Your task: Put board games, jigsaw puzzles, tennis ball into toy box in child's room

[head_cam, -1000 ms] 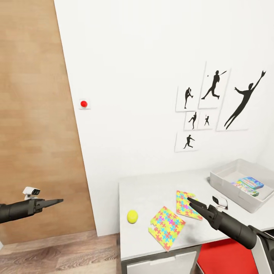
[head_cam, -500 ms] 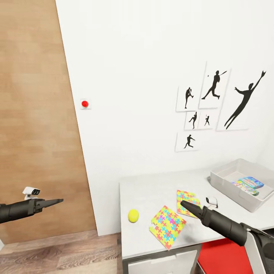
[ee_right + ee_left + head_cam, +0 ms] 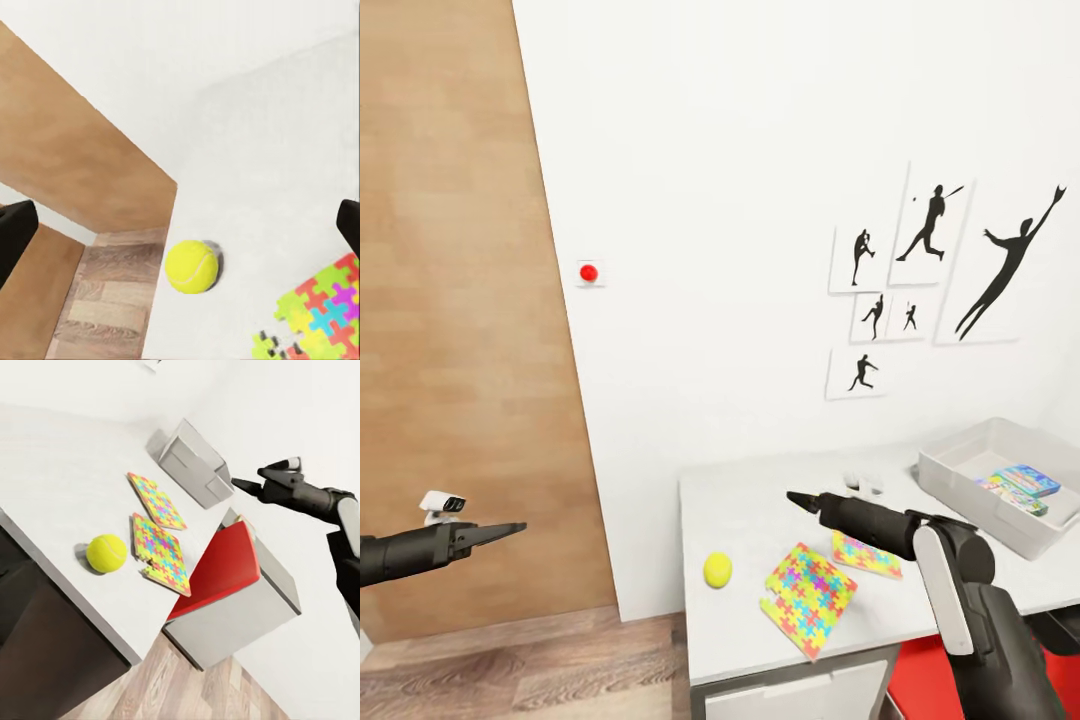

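On the table [image 3: 760, 500] the tennis ball [image 3: 717, 570] [image 3: 106, 553] [image 3: 192, 266] lies near the left front edge. Two jigsaw puzzles lie right of it: one [image 3: 808, 597] [image 3: 166, 553] [image 3: 319, 315] in full view, the other [image 3: 865, 557] [image 3: 156, 499] partly under my right forearm. The toy box [image 3: 960, 470] [image 3: 193, 461] at the table's right end holds colourful board games [image 3: 1022, 483]. My right gripper [image 3: 800, 498] [image 3: 244, 482] [image 3: 180, 225] hovers above the table behind the ball, its fingers [image 3: 15, 232] wide apart and empty. My left gripper [image 3: 505, 529] hangs empty left of the table. The bed is out of view.
A white wall with black sports silhouettes [image 3: 930, 280] and a red button [image 3: 589, 272] backs the table. A wooden door panel [image 3: 460, 300] stands at the left over plank floor [image 3: 560, 670]. A red chair [image 3: 920, 680] [image 3: 221, 570] sits at the table's front right.
My right arm swung left and up, from above the puzzles to above the table behind the ball. The view shifted slightly. The left arm stayed put.
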Controlling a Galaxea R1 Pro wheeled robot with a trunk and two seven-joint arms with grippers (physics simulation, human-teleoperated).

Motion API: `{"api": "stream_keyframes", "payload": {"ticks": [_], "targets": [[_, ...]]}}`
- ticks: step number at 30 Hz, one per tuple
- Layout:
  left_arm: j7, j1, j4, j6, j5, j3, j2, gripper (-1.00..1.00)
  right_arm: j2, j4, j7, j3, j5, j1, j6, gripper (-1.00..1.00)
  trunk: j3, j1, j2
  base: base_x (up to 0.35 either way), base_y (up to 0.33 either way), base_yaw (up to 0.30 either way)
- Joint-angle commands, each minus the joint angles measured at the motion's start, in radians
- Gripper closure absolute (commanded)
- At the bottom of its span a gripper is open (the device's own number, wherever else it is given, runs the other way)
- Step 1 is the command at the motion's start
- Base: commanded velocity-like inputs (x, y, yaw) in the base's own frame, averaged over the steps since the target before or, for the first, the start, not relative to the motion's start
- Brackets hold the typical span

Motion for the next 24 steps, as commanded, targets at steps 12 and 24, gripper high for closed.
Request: {"api": "stream_keyframes", "payload": {"ticks": [12, 24], "targets": [[-0.003, -0.001, -0.001, 0.006, 0.002, 0.0, -0.001, -1.0, 0.007, 0.318, -0.332, 0.059, 0.007, -0.191, 0.004, -1.0, -0.001, 0.0, -0.001, 0.03, -0.051, 0.0], [-0.003, -0.001, 0.0, 0.014, 0.001, 0.0, -0.001, -1.0, 0.014, 0.411, -0.347, 0.129, 0.012, -0.23, 0.004, -1.0, -0.001, 0.0, -0.001, 0.001, 0.072, 0.0]]}}
